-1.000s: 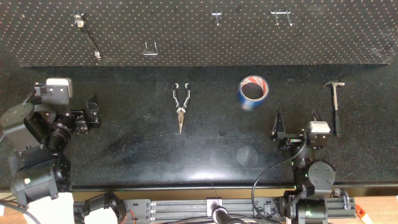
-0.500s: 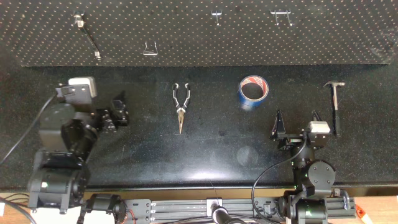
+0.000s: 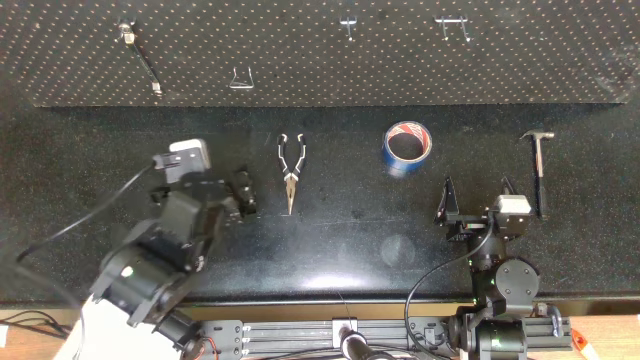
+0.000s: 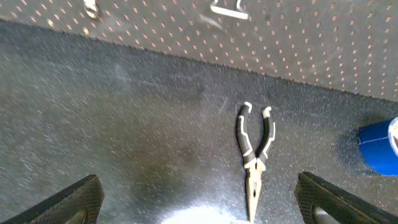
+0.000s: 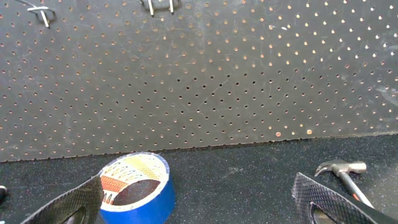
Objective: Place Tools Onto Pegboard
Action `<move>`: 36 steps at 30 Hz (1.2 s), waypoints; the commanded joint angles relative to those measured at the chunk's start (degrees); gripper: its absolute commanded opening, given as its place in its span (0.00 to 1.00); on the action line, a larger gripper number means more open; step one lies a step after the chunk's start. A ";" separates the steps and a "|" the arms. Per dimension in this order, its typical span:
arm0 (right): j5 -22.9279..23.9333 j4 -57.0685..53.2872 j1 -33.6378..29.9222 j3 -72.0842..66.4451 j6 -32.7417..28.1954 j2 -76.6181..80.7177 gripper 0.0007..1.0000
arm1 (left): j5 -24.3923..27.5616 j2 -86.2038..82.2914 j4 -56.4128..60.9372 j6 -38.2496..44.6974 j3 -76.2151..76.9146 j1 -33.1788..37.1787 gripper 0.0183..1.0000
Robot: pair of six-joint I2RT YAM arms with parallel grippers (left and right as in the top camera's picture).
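Observation:
Needle-nose pliers (image 3: 291, 172) with black-and-white handles lie flat on the black table, tips toward the front. My left gripper (image 3: 241, 190) stands just left of them. In the left wrist view the pliers (image 4: 254, 149) lie ahead between its open fingers (image 4: 68, 202), nearer the right one. A blue tape roll (image 3: 407, 147) and a small hammer (image 3: 540, 165) lie further right. My right gripper (image 3: 477, 197) rests open near the front, between tape roll (image 5: 134, 186) and hammer (image 5: 345, 171). The pegboard (image 3: 320, 60) spans the back.
A slim dark tool with metal ends (image 3: 140, 60) hangs on the pegboard at the left. Bare metal hooks (image 3: 241, 80) (image 3: 348, 24) (image 3: 453, 28) stick out of the board. The tape roll's edge (image 4: 379, 146) shows in the left wrist view.
The left arm has swung right across the table, bringing its gripper from the far left to just beside the pliers. The right arm and all tools have stayed put.

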 commanded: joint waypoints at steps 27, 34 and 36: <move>0.31 -0.15 0.28 -0.24 -0.83 -0.31 0.99 | 16.85 44.83 15.76 16.04 14.95 3.82 1.00; 0.31 -0.15 0.28 -0.24 -0.83 -0.31 0.99 | 19.98 51.17 9.79 16.39 22.99 3.85 0.99; 0.31 -0.15 0.28 -0.24 -0.83 -0.31 0.99 | 21.09 51.84 9.51 14.47 23.02 3.85 1.00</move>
